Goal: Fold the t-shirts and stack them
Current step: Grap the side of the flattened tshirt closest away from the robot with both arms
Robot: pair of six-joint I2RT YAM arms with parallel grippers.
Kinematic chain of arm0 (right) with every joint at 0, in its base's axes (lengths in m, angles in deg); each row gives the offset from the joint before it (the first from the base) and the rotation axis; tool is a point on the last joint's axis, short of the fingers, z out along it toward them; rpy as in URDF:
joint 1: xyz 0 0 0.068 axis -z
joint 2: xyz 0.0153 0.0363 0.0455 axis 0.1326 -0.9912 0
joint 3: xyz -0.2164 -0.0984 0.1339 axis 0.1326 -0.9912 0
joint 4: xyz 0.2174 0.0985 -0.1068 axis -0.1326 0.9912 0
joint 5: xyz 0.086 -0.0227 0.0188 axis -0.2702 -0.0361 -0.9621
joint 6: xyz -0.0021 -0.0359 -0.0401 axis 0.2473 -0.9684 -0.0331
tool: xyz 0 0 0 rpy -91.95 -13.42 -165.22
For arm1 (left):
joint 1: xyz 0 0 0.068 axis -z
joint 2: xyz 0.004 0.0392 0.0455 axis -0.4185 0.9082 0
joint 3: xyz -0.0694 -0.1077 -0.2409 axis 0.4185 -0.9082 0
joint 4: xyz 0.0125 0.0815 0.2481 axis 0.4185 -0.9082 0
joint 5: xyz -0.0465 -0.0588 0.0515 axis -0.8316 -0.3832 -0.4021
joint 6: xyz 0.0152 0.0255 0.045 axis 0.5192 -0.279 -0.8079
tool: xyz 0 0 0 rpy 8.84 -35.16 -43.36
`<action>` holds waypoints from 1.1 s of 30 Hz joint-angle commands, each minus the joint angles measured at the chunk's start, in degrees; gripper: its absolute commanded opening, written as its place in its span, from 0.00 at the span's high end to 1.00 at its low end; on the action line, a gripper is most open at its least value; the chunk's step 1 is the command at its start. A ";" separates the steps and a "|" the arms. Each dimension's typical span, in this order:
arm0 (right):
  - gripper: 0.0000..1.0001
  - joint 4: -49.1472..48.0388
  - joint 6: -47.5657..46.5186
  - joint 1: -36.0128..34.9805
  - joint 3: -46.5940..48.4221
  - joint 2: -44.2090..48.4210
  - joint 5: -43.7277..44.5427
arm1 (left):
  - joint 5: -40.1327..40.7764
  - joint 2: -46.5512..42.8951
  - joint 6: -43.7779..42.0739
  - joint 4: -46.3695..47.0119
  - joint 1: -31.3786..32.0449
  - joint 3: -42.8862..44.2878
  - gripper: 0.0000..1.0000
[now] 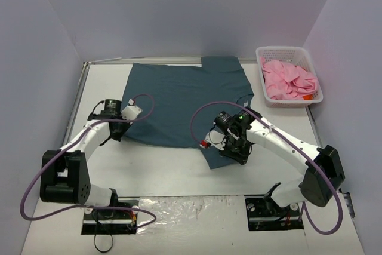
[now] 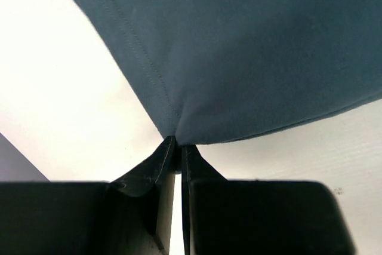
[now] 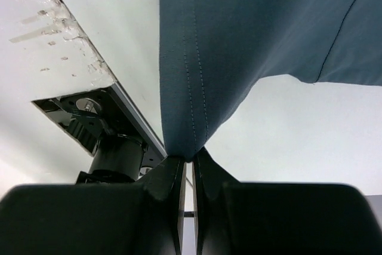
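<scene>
The dark teal-blue t-shirt [image 1: 185, 97] lies spread across the middle of the table. My left gripper [image 1: 123, 128] is shut on its near left corner, and the cloth [image 2: 239, 58] fans out from the pinched tips [image 2: 177, 141]. My right gripper [image 1: 222, 146] is shut on the hemmed near right edge, with the cloth [image 3: 239, 40] rising from the tips [image 3: 192, 156], lifted a little off the table. The pink t-shirt [image 1: 287, 79] lies crumpled in the white basket [image 1: 316, 74] at the far right.
The basket stands against the right wall at the back. A raised metal rim [image 1: 83, 82] runs along the table's left and far edges. The right arm's base mount [image 3: 89, 117] shows below the lifted cloth. A crinkled clear sheet [image 1: 191, 213] lies between the arm bases.
</scene>
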 commanded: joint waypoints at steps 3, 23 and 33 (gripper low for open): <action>1.00 5.47 -1.28 2.06 -0.43 3.40 -1.33 | -2.01 -7.06 -1.55 -3.77 0.23 -1.68 0.98; 1.00 0.02 -4.44 11.56 7.65 -2.83 3.68 | -2.01 -14.55 -1.82 -5.44 0.14 -1.69 0.98; 1.00 -0.07 -7.16 16.22 19.60 -10.82 4.56 | -1.13 -13.14 0.47 -5.00 0.14 1.99 0.98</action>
